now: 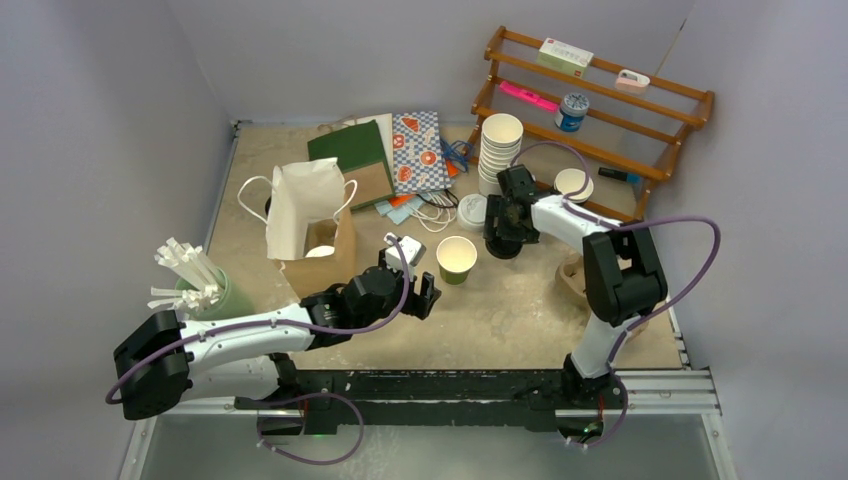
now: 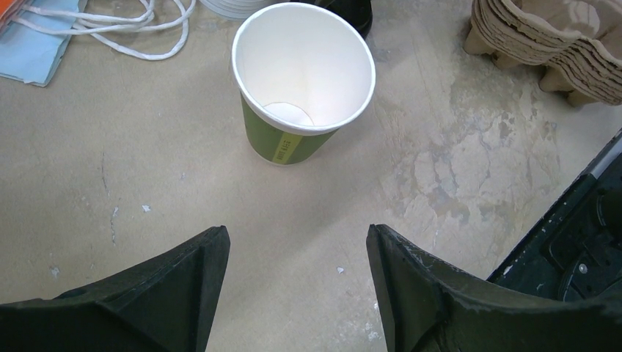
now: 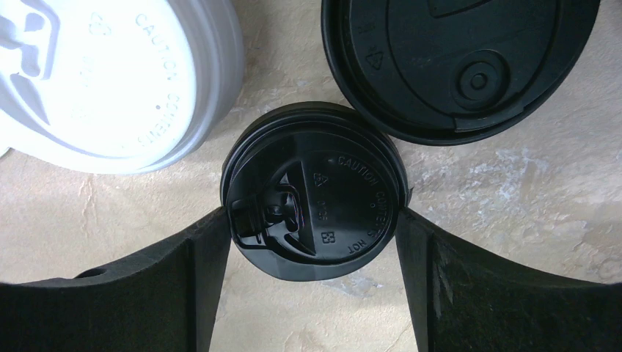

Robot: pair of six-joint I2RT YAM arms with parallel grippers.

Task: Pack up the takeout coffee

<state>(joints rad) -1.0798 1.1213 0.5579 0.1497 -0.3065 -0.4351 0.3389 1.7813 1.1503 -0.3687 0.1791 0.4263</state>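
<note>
Two end effectors, two different jobs. Our right end effector (image 3: 313, 220) points straight down with one finger on each side of a loose black lid (image 3: 345, 198), both fingers right at the lid's rim; whether they press on it we cannot tell. Coming from above suits this spot, we judge, because the neighbours crowd in. A stack of white lids lies just beside it on one side and a second, bigger-looking black lid (image 3: 462, 66) on the other, so only the gaps across the lid are free for fingers. These lids lie loose on the bench (image 2: 110, 183), toward the far right, near the tall stack of white cups (image 1: 500, 150) and in front of the wooden rack (image 1: 600, 110).

Our left end effector (image 2: 297, 293) hangs open and empty, low over bare bench, with the lidless green cup (image 2: 301, 81) ahead of it and apart from its fingers. We read this as waiting. To its left an open paper bag (image 1: 325, 262) stands mouth up, probably where the coffees go; something pale shows inside, too small to name. A stack of moulded cardboard carriers (image 2: 543, 44) sits near the right edge, possibly meant to hold the cups first. The green cup is not packed yet.
</note>
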